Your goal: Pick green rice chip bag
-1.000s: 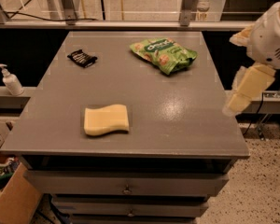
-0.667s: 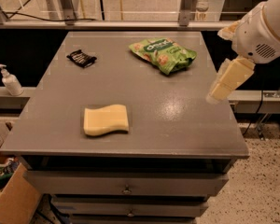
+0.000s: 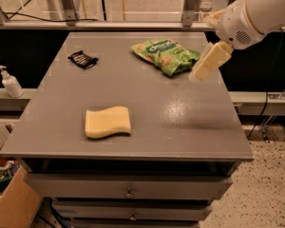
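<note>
The cream two-finger gripper [image 3: 205, 65] is held just beside the crinkly bright-green rice chip bag [image 3: 165, 55]. The small black wrapper [image 3: 82, 59] and pale-yellow wavy sponge [image 3: 108, 122] are set well apart from it, across open grey tabletop [image 3: 180, 113].

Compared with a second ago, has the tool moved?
Yes. The tool has swung left, in over the table's right edge, to just beside the green rice chip bag.

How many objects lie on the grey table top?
3: the green rice chip bag at the back right, the black wrapper at the back left, the yellow sponge near the front. The end effector hovers beside the bag. None seems hidden.
</note>
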Motion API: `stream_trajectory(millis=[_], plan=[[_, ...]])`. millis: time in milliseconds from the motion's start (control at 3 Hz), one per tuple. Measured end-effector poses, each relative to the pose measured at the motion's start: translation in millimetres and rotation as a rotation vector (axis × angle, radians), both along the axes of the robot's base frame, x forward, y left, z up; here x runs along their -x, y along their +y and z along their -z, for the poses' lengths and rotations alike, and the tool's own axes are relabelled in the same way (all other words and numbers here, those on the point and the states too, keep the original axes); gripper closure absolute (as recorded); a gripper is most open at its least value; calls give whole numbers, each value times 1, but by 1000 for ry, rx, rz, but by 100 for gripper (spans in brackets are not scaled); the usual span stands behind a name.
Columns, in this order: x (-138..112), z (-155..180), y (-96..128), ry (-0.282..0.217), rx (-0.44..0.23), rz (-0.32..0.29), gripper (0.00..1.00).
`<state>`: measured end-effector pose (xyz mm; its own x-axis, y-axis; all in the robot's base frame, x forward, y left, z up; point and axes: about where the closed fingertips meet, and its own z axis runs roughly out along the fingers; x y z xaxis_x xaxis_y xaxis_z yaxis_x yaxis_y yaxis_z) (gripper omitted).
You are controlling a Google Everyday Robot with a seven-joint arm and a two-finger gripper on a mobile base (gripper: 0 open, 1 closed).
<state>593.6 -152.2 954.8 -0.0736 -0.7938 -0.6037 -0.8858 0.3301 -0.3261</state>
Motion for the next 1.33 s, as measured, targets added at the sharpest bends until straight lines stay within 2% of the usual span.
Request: stream_trajectory(millis=[333, 1000, 1333], plan=[[-43, 12, 13, -22, -31, -26, 0], [-44, 15, 12, -26, -13, -28, 0], [-62, 24, 6, -54, -12, -35, 0]])
